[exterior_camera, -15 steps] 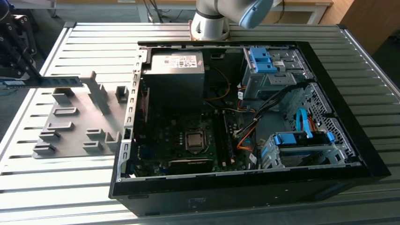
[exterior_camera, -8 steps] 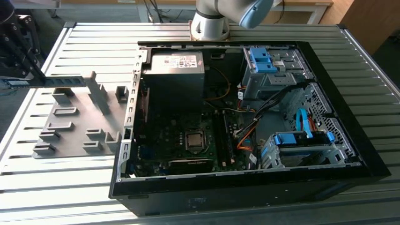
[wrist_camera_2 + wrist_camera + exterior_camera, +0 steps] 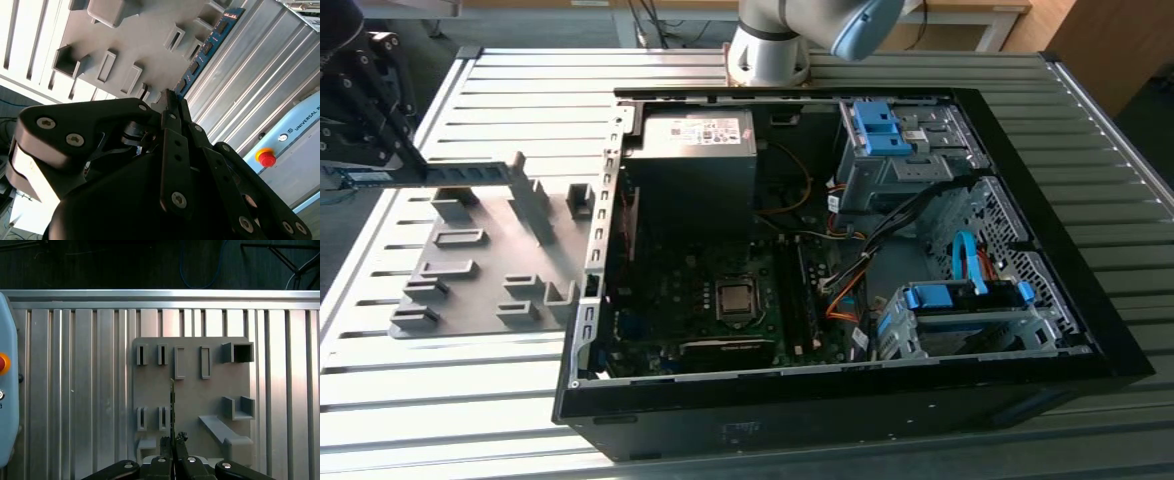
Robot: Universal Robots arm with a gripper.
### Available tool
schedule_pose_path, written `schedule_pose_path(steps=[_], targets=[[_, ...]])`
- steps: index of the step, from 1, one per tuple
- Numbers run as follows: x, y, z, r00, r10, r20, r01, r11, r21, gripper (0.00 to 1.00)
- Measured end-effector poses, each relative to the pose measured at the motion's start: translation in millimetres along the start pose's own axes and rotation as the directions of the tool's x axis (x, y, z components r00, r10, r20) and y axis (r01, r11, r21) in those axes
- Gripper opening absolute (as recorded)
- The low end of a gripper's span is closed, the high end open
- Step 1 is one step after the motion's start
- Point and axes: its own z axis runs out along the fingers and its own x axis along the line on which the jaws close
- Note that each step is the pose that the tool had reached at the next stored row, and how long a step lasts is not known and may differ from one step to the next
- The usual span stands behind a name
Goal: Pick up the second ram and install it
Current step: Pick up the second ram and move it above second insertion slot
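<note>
**Item 1. Slatted aluminium table** (image 3: 1067, 130). Everything else is carried on it. The robot arm's base (image 3: 767, 55) is mounted at its far edge, a position judged to put both case and tray within reach.

**Item 2. Open computer case** (image 3: 1107, 330). It is laid on its side with the panel off, so the board is presented upward for work from above.
- Motherboard (image 3: 680, 290).
- Power supply (image 3: 694, 150), at the far end.
- Drive cages with blue fittings (image 3: 961, 315), at the exterior view's right.
- Loose cables (image 3: 881, 240).
- Long black memory slots (image 3: 790, 295), beside the processor socket (image 3: 736, 297). Whether a stick is already seated there cannot be told.

**Item 3. Grey holder tray** (image 3: 480, 280). It is set just beside the case, at the exterior view's left. Moulded pockets and narrow slots are provided, judged to keep parts standing on edge and easy to grasp.

**Item 4. Gripper** (image 3: 173, 441). It is positioned over the tray, and its fingers are clamped onto the stick near its middle.

**Item 5. Second ram** (image 3: 205, 47). A dark blue-green board, pinched by its flat faces and held on edge. Its length runs out on both sides of the fingertips above the far part of the tray. It is well apart from the memory slots, and installation is not yet begun. It has been lifted fully free of the tray.
</note>
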Motion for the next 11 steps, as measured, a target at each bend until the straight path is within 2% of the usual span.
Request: schedule_pose_path(steps=[11], targets=[[-0.2, -11.2, -0.2, 1.0, 0.0, 0.0, 0.0, 1.0, -0.0001, 0.14]])
